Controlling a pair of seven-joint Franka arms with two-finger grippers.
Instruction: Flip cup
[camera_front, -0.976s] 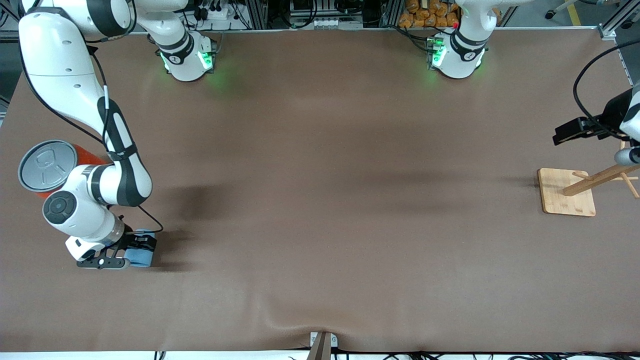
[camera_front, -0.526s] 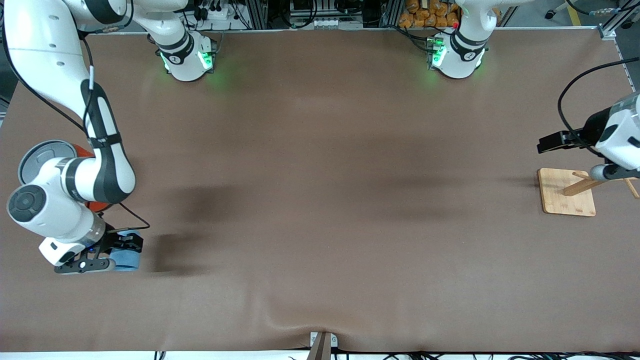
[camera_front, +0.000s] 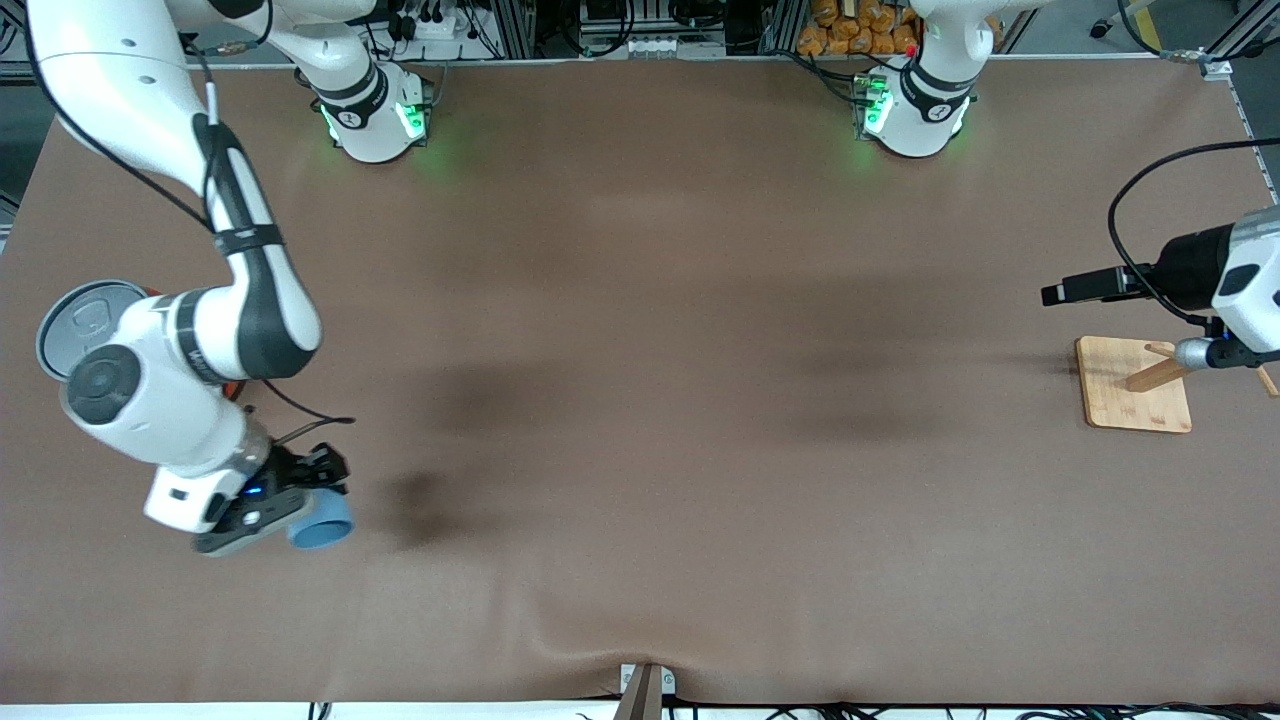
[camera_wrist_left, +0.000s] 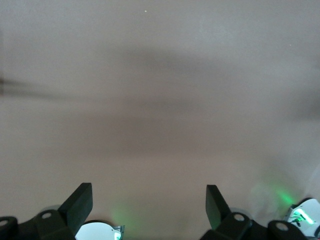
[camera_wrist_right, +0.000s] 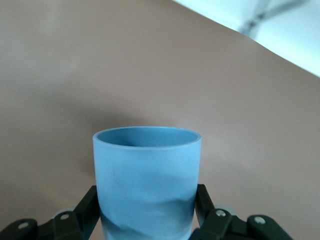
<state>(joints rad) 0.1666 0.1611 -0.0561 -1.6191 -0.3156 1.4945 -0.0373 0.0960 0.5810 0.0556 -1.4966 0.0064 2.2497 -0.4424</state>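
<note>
While gripped by the right tool (camera_front: 300, 500), the cup (camera_front: 322, 520) juts sideways.

the cup (camera_wrist_right: 147, 180) looks like matt, smooth plastic. the desk (camera_front: 640, 350) has a matt brown cloth-like cover. the stand (camera_front: 1135, 385) is pale wood.

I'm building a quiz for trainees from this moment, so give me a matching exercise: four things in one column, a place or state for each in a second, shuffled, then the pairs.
Things:
1. cup
2. orange can
3. wooden stand
4. left gripper

States:
A. at the left arm's end of the table
B. open, holding nothing
C. gripped by the right gripper, off the table
D. upright at the right arm's end, partly hidden by that arm

Pairs: 1-C, 2-D, 3-A, 4-B
</note>
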